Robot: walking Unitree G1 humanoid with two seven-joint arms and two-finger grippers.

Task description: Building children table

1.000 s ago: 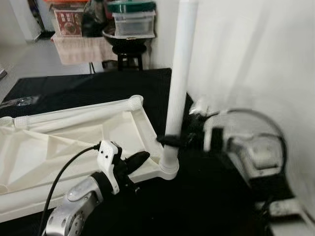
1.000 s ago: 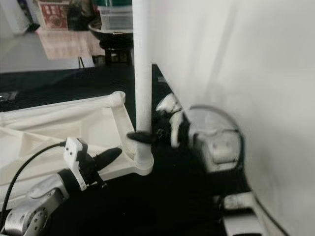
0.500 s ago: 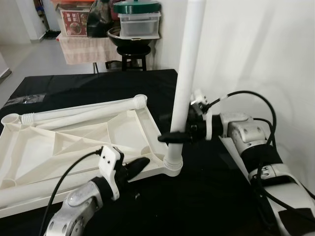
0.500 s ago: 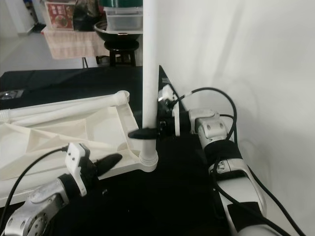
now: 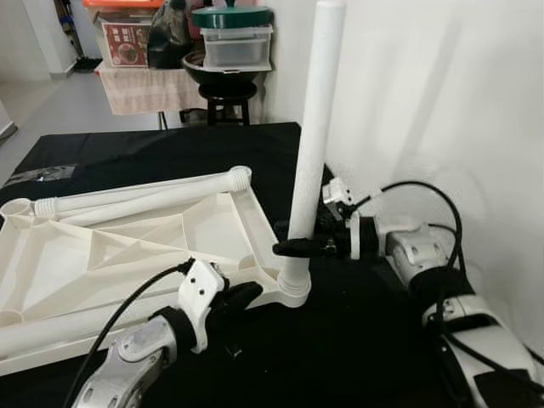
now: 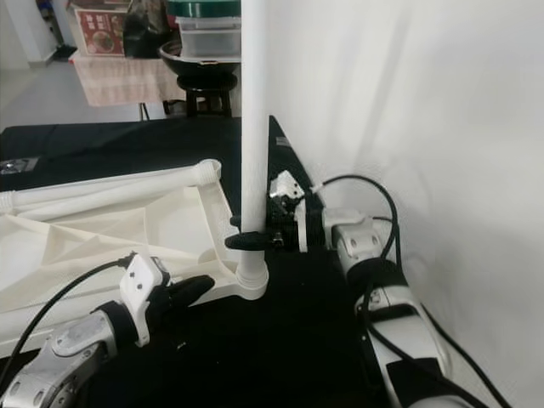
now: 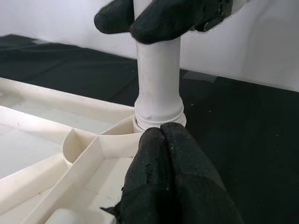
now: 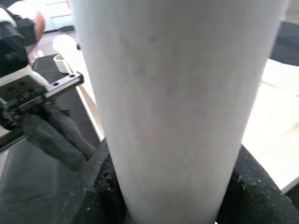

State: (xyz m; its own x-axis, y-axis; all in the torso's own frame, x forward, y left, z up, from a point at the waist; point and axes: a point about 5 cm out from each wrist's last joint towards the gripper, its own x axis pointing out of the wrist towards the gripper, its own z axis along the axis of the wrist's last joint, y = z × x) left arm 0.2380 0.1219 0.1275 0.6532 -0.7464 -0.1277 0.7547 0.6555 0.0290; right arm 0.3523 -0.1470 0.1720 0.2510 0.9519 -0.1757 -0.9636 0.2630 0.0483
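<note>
Head views: white table top (image 5: 127, 246) upside down on black mat (image 5: 357, 340). White leg (image 5: 308, 144) standing straight up in corner socket (image 5: 293, 289) of that table top. Right gripper (image 5: 299, 247) clamped on the leg, just above the socket. Left gripper (image 5: 234, 299) held clear of the table top, near the socket.

Left wrist view: left gripper's fingers (image 7: 173, 182) pressed together, tips near the socket.

Right wrist view: black fingers (image 8: 93, 186) hugging both sides of the leg.
</note>
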